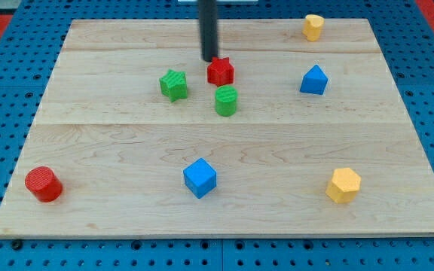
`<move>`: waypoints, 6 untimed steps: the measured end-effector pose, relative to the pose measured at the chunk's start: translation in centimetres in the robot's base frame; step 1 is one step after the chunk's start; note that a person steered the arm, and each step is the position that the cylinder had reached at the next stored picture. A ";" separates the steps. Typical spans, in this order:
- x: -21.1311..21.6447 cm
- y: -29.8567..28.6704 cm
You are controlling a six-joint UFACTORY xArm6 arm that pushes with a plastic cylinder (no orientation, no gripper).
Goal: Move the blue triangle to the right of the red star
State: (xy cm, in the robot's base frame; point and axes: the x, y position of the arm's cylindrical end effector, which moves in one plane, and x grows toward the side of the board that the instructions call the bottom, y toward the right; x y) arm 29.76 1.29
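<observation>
The blue triangle (314,80) lies at the board's upper right. The red star (220,71) lies at upper centre, well to the triangle's left. My tip (209,59) is at the red star's upper left edge, touching or almost touching it, far from the blue triangle. The dark rod rises from there out of the view's top.
A green star (174,85) and a green cylinder (226,100) lie close to the red star. A yellow heart (313,27) is at top right, a yellow hexagon (343,185) at lower right, a blue cube (200,178) at lower centre, a red cylinder (44,184) at lower left. The wooden board (111,143) rests on a blue pegboard.
</observation>
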 end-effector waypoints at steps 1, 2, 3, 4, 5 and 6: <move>1.7 0.9; 0.8 8.9; -0.7 19.3; 5.0 20.8; 6.5 15.1; 6.5 9.3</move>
